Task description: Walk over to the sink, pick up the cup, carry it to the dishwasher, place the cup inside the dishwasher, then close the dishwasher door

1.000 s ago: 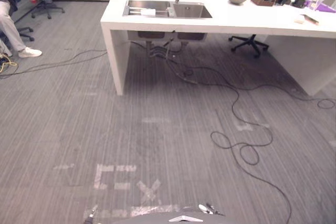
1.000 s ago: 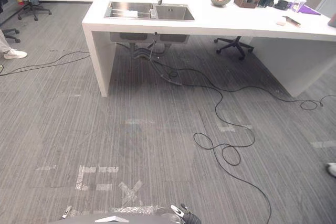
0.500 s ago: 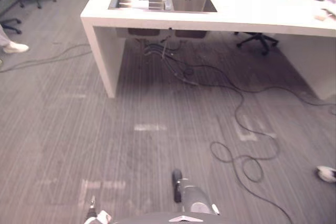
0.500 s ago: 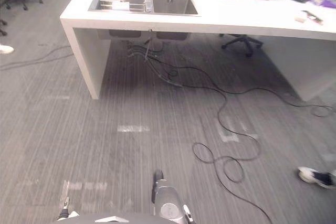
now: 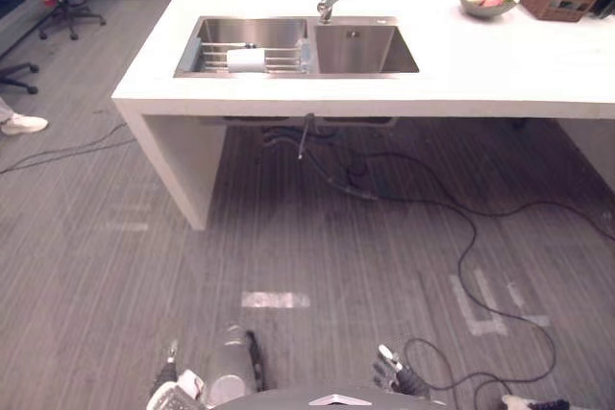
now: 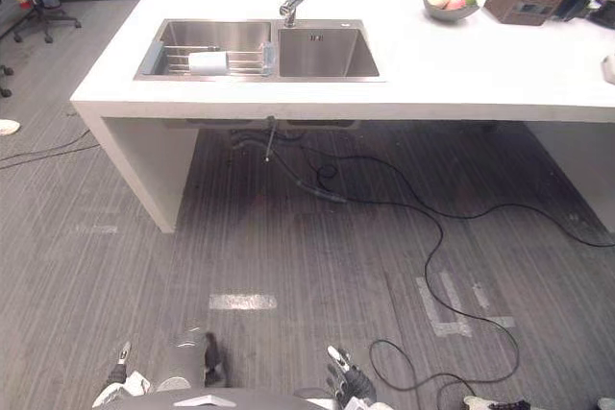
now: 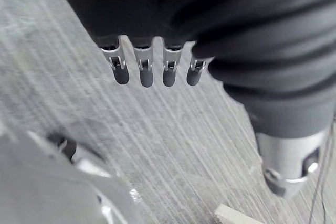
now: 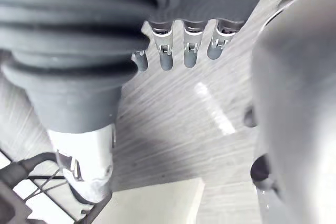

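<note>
The left hand (image 7: 146, 72) and right hand (image 8: 190, 51) are hanging loose-fingered, gripping nothing, short of the sink (image 5: 370, 50), where a white cup (image 5: 246, 60) is lying.

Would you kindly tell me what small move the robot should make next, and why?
Probably a step forward toward the sink: the white cup lies in its left basin, seemingly far beyond reach, while the left robot hand and right robot hand hang open and empty.

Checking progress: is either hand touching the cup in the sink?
Apart. Left eye view: cup lies in the sink; left hand and right hand hang over the floor, far off.
</note>
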Controlling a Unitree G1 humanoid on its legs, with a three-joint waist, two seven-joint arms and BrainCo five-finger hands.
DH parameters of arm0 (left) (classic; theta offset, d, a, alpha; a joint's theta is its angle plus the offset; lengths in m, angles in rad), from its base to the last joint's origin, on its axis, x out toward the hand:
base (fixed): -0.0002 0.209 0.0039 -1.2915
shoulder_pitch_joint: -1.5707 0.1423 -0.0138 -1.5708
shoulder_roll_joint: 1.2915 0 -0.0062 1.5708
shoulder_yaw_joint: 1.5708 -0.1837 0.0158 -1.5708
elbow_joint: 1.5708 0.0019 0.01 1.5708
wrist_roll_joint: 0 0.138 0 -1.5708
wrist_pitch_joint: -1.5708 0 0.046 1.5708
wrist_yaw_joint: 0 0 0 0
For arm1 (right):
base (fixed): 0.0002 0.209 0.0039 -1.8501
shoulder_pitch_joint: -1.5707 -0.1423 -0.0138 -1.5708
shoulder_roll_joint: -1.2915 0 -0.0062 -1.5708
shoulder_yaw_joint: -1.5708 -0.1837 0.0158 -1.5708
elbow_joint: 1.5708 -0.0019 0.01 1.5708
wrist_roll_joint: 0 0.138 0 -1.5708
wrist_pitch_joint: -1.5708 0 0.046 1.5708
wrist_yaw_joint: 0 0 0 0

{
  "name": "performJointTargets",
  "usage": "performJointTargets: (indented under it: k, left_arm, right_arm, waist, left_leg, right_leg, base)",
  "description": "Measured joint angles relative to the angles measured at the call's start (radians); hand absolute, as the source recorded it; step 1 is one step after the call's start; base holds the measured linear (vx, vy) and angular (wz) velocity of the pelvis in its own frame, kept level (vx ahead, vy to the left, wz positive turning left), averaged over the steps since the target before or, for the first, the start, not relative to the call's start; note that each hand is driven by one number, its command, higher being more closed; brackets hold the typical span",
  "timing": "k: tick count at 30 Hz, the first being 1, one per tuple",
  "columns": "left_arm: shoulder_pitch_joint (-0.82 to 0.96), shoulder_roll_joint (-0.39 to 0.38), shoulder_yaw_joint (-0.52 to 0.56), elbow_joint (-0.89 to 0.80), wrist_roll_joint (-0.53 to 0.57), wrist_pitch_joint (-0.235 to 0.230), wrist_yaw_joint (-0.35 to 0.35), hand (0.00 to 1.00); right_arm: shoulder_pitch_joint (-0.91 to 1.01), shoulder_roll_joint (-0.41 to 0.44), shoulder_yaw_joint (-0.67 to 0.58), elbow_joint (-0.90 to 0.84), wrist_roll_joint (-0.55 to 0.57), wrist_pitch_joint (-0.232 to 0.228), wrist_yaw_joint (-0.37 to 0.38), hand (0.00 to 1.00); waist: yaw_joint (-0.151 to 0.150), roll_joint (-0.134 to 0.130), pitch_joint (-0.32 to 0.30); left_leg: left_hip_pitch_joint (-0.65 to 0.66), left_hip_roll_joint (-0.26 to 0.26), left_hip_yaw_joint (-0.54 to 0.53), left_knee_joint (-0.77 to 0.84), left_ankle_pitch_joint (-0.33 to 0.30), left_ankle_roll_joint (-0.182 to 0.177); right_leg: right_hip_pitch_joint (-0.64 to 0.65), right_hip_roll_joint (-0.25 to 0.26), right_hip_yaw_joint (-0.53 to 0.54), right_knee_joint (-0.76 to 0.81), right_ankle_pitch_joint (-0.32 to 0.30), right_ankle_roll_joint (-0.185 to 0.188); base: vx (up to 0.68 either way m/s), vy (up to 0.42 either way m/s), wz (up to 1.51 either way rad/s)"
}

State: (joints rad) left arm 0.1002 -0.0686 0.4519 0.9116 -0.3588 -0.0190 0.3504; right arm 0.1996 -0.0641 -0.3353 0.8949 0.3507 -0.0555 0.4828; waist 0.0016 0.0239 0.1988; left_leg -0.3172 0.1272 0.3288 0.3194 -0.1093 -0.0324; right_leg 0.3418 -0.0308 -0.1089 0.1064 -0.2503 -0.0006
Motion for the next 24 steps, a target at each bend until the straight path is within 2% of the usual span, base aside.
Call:
performJointTargets:
  k: [1, 2, 3, 4, 5, 7, 8, 10, 11, 12, 13, 14, 15, 16, 17, 18, 19, 20, 21, 23, 24]
  left_arm:
    - [0.015, -0.015, -0.023, -0.014, 0.012, -0.030, 0.024, 0.00]
    - [0.017, -0.012, -0.024, -0.017, 0.013, -0.044, 0.036, 0.00]
    - [0.002, -0.014, -0.033, -0.039, 0.017, -0.085, 0.070, 0.00]
    - [-0.007, -0.010, -0.044, -0.063, 0.025, -0.109, 0.085, 0.00]
    - [-0.037, -0.008, -0.083, -0.119, 0.059, -0.153, 0.124, 0.00]
    - [-0.057, -0.009, -0.085, -0.165, 0.101, -0.178, 0.169, 0.00]
    - [-0.046, -0.006, -0.101, -0.234, 0.133, -0.188, 0.207, 0.00]
    - [-0.037, 0.014, -0.121, -0.326, 0.177, -0.189, 0.247, 0.00]
    - [-0.041, 0.034, -0.147, -0.384, 0.197, -0.190, 0.266, 0.00]
    - [-0.049, 0.057, -0.178, -0.467, 0.225, -0.191, 0.285, 0.00]
    - [-0.058, 0.075, -0.187, -0.545, 0.264, -0.191, 0.303, 0.00]
    - [-0.066, 0.081, -0.189, -0.591, 0.284, -0.190, 0.317, 0.00]
    - [-0.077, 0.083, -0.215, -0.670, 0.324, -0.190, 0.344, 0.00]
    - [-0.104, 0.097, -0.241, -0.701, 0.350, -0.178, 0.352, 0.00]
    - [-0.118, 0.096, -0.259, -0.717, 0.363, -0.176, 0.359, 0.00]
    - [-0.134, 0.093, -0.285, -0.767, 0.395, -0.178, 0.368, 0.00]
    - [-0.145, 0.085, -0.293, -0.807, 0.430, -0.180, 0.373, 0.00]
    - [-0.145, 0.082, -0.295, -0.827, 0.444, -0.181, 0.377, 0.00]
    - [-0.138, 0.070, -0.296, -0.880, 0.462, -0.191, 0.383, 0.00]
    - [-0.121, 0.059, -0.299, -0.955, 0.488, -0.222, 0.391, 0.00]
    - [-0.098, 0.059, -0.302, -0.996, 0.527, -0.244, 0.395, 0.00]
  right_arm:
    - [0.004, 0.002, 0.013, -0.010, 0.001, -0.012, 0.001, 0.00]
    - [0.001, 0.017, 0.021, -0.011, 0.002, -0.015, 0.000, 0.00]
    - [-0.003, 0.041, 0.056, -0.015, 0.003, -0.025, -0.005, 0.00]
    - [-0.011, 0.045, 0.061, -0.016, 0.004, -0.030, -0.005, 0.00]
    - [-0.041, 0.044, 0.059, 0.008, 0.003, -0.027, -0.008, 0.00]
    - [-0.060, 0.038, 0.059, 0.050, 0.002, -0.026, -0.012, 0.00]
    - [-0.060, 0.038, 0.057, 0.075, 0.002, -0.028, -0.014, 0.00]
    - [-0.056, 0.038, 0.052, 0.091, 0.000, -0.031, -0.019, 0.00]
    - [-0.057, 0.039, 0.038, 0.100, 0.001, -0.039, -0.032, 0.00]
    - [-0.055, 0.041, 0.010, 0.107, 0.008, -0.056, -0.043, 0.00]
    - [-0.053, 0.049, 0.003, 0.119, 0.011, -0.071, -0.052, 0.00]
    - [-0.043, 0.054, 0.004, 0.110, 0.016, -0.082, -0.051, 0.00]
    - [-0.016, 0.039, -0.007, 0.083, 0.036, -0.119, -0.050, 0.00]
    - [0.009, 0.035, -0.004, 0.088, 0.040, -0.118, -0.050, 0.00]
    - [0.031, 0.035, 0.002, 0.091, 0.042, -0.117, -0.050, 0.00]
    - [0.061, 0.049, 0.000, 0.092, 0.061, -0.127, -0.048, 0.00]
    - [0.086, 0.070, 0.001, 0.095, 0.072, -0.138, -0.048, 0.00]
    - [0.097, 0.081, -0.001, 0.096, 0.078, -0.138, -0.046, 0.00]
    - [0.117, 0.087, 0.015, 0.097, 0.079, -0.141, -0.044, 0.00]
    - [0.137, 0.086, 0.048, 0.101, 0.080, -0.136, -0.044, 0.00]
    - [0.156, 0.085, 0.072, 0.101, 0.083, -0.128, -0.043, 0.00]
  waist:
    - [0.016, 0.014, 0.001]
    - [0.022, 0.009, 0.000]
    - [0.018, -0.023, -0.001]
    - [0.016, -0.035, -0.002]
    - [0.002, -0.039, 0.002]
    - [-0.005, -0.049, -0.001]
    - [-0.003, -0.060, -0.006]
    - [-0.005, -0.080, -0.023]
    - [-0.012, -0.084, -0.025]
    - [-0.016, -0.078, -0.021]
    - [-0.022, -0.112, -0.031]
    - [-0.029, -0.112, -0.028]
    - [-0.037, -0.075, -0.016]
    - [-0.043, -0.075, -0.018]
    - [-0.047, -0.070, -0.021]
    - [-0.057, -0.068, -0.023]
    - [-0.067, -0.066, -0.025]
    - [-0.069, -0.064, -0.030]
    - [-0.070, -0.067, -0.054]
    - [-0.073, -0.075, -0.065]
    - [-0.070, -0.081, -0.084]
  left_leg:
    - [0.007, 0.001, -0.002, -0.069, 0.092, 0.036]
    - [0.005, -0.012, 0.003, -0.045, 0.132, 0.056]
    - [-0.021, -0.025, 0.022, 0.012, 0.133, 0.069]
    - [-0.037, -0.026, 0.033, 0.035, 0.126, 0.080]
    - [-0.057, -0.049, 0.024, 0.063, 0.107, 0.109]
    - [-0.024, -0.085, 0.014, 0.059, 0.086, 0.140]
    - [0.020, -0.110, 0.018, 0.056, 0.058, 0.163]
    - [0.077, -0.152, 0.029, 0.034, 0.021, 0.173]
    - [0.116, -0.174, 0.025, 0.003, 0.010, 0.179]
    - [0.181, -0.205, 0.019, -0.071, 0.011, 0.170]
    - [0.264, -0.228, 0.030, -0.149, -0.007, 0.107]
    - [0.266, -0.222, 0.022, -0.083, -0.044, 0.094]
    - [0.284, -0.179, -0.036, 0.005, -0.091, 0.145]
    - [0.343, -0.181, -0.052, -0.013, -0.110, 0.123]
    - [0.365, -0.180, -0.061, -0.028, -0.113, 0.121]
    - [0.393, -0.178, -0.082, -0.046, -0.117, 0.118]
    - [0.405, -0.175, -0.109, -0.045, -0.124, 0.110]
    - [0.409, -0.171, -0.118, -0.041, -0.132, 0.105]
    - [0.413, -0.171, -0.140, -0.038, -0.149, 0.094]
    - [0.447, -0.165, -0.166, -0.018, -0.178, 0.051]
    - [0.459, -0.155, -0.168, 0.003, -0.202, 0.011]
  right_leg:
    - [0.035, 0.003, 0.034, 0.011, -0.064, 0.001]
    - [0.050, -0.012, 0.047, 0.014, -0.096, -0.010]
    - [0.048, -0.038, 0.071, 0.028, -0.111, -0.018]
    - [0.037, -0.042, 0.088, 0.046, -0.107, -0.021]
    - [0.003, -0.044, 0.135, 0.115, -0.071, -0.031]
    - [0.000, -0.063, 0.162, 0.188, -0.025, -0.019]
    - [-0.020, -0.086, 0.166, 0.289, 0.010, 0.031]
    - [-0.082, -0.116, 0.169, 0.475, 0.085, 0.141]
    - [-0.139, -0.125, 0.186, 0.615, 0.184, 0.256]
    - [-0.256, -0.124, 0.202, 0.831, 0.269, 0.287]
    - [-0.389, -0.129, 0.195, 1.015, 0.241, 0.208]
    - [-0.442, -0.146, 0.157, 1.067, 0.219, 0.154]
    - [-0.527, -0.151, 0.084, 1.108, 0.161, 0.093]
    - [-0.571, -0.154, 0.059, 1.032, 0.095, 0.060]
    - [-0.580, -0.152, 0.038, 0.962, 0.077, 0.051]
    - [-0.596, -0.139, 0.034, 0.775, 0.052, 0.046]
    - [-0.590, -0.128, 0.047, 0.573, 0.054, 0.047]
    - [-0.583, -0.120, 0.062, 0.486, 0.063, 0.043]
    - [-0.579, -0.101, 0.096, 0.371, 0.095, 0.052]
    - [-0.536, -0.073, 0.128, 0.281, 0.154, 0.066]
    - [-0.497, -0.054, 0.115, 0.223, 0.204, 0.072]
  base:
    - [0.58, 0.239, -0.49]
    - [0.66, 0.323, -0.28]
    - [0.51, 0.277, 0.13]
    - [0.64, 0.414, 0.62]
    - [0.43, 0.315, 0.63]
    - [0.38, 0.257, 0.43]
    - [0.41, 0.219, 0.10]
    - [0.40, 0.186, 0.03]
    - [0.35, 0.175, 0.14]
    - [0.39, 0.210, 0.06]
    - [0.35, 0.165, 0.04]
    - [0.45, 0.027, -0.07]
    - [0.49, -0.008, 0.07]
    - [0.45, -0.031, 0.17]
    - [0.38, 0.050, 0.45]
    - [0.38, 0.012, 0.64]
    - [0.38, 0.002, 0.61]
    - [0.39, -0.036, 0.58]
    - [0.42, -0.070, 0.51]
    - [0.47, -0.122, 0.48]
    - [0.50, -0.200, 0.24]
